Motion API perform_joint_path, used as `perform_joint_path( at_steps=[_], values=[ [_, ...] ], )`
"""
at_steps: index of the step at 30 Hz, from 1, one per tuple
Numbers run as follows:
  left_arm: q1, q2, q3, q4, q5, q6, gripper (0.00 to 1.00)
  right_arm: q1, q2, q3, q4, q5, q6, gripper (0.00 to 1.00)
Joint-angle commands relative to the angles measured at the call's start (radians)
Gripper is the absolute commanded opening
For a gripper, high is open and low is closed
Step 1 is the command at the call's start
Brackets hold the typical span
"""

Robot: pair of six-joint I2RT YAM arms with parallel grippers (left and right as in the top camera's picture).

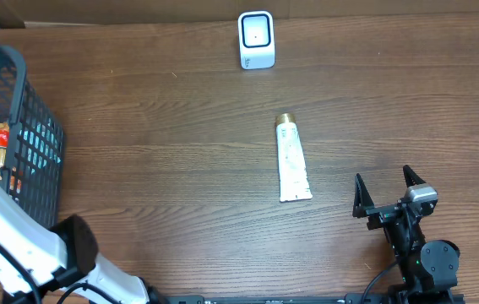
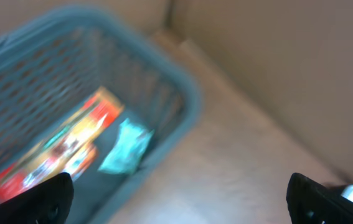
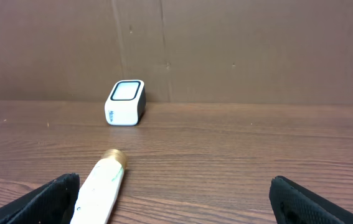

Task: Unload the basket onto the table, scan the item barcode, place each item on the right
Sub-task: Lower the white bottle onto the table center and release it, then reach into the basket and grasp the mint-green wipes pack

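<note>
overhead: tube (image 1: 291,160) lengthwise, cap (image 1: 285,119) toward scanner (image 1: 256,40)

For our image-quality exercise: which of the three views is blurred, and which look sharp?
Left wrist view: blurred, the basket and orange packet smeared. Overhead view: sharp, evenly lit, tube and scanner crisp. Right wrist view: sharp, wood grain clear on the table.

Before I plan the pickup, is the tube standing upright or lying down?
Lying down: the tube rests lengthwise on the table, gold cap pointing toward the scanner.
</note>
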Motion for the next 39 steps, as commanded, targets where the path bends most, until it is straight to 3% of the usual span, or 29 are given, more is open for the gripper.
perform_joint_path(
  at_steps=[1,8,11,17,31,39],
  values=[
    [0.124,0.018,-0.163,-0.002,0.060,0.056,0.99,0.004,-0.012,-0.011,0.004,0.006,0.003,1.00],
    [0.292,0.020,-0.438,0.139,0.130,0.076,1.00,0.004,-0.012,-0.011,0.004,0.006,0.003,1.00],
    [0.346,0.021,-0.576,0.274,0.173,0.093,1.00,0.004,-0.012,-0.011,0.004,0.006,0.003,1.00],
    [0.346,0.031,-0.765,0.482,0.282,0.246,1.00,0.004,-0.012,-0.011,0.004,0.006,0.003,1.00],
    [0.314,0.036,-1.247,0.906,0.276,0.319,0.94,0.004,-0.012,-0.011,0.004,0.006,0.003,1.00],
    [0.297,0.122,-1.338,1.035,0.330,0.356,0.93,0.004,-0.012,-0.011,0.004,0.006,0.003,1.00]
  ],
)
